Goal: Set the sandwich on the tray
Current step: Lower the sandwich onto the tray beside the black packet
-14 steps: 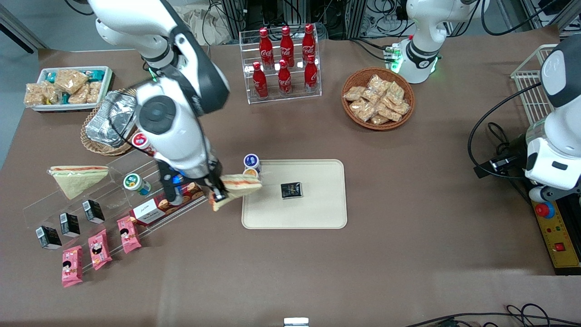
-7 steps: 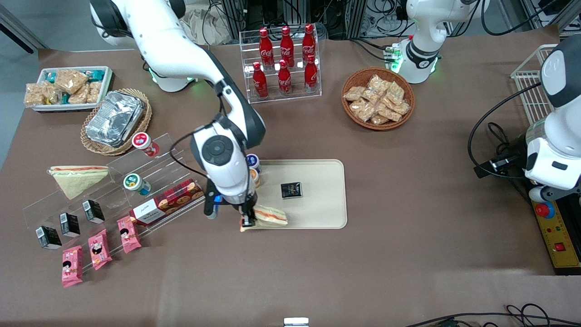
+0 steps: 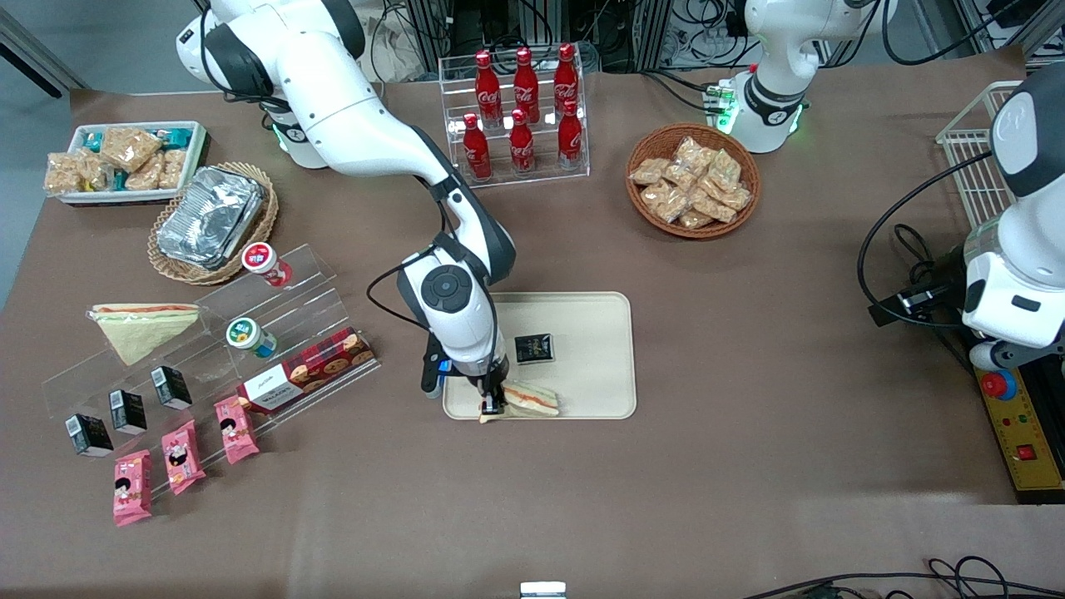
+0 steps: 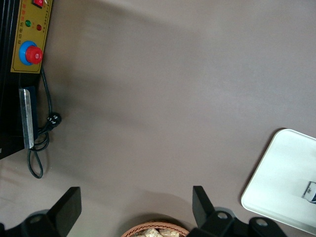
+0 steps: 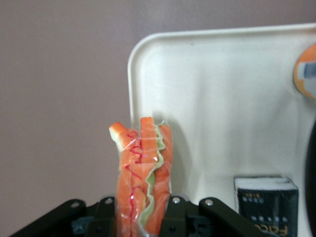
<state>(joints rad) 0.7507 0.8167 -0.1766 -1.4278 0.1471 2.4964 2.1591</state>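
Hidden: the gripper (image 3: 492,405) and its arm cover the tray corner farthest from the camera at the working arm's end; the sandwich's gripped end is lost between the fingers (image 5: 174,217) in the right wrist view.
Cut off: the black packet (image 5: 266,202) beside the gripper runs past the right wrist view's edge; the orange-lidded item (image 5: 306,74) shows only as a sliver.
Gripper: clamped on the sandwich (image 3: 526,401), low over the tray (image 3: 595,345) at its camera-side edge.
Sandwich position: over the tray's camera-side strip, near the corner at the working arm's end; whether it touches the tray surface cannot be told.
Sandwich look: clear wrap, pale bread, orange-red filling (image 5: 143,173) with a thin green layer.
Sandwich direction: long axis runs along the tray's near edge, extending from the gripper toward the parked arm's end, filling face turned upward.
Packet: on the tray, farther from the camera than the gripper.
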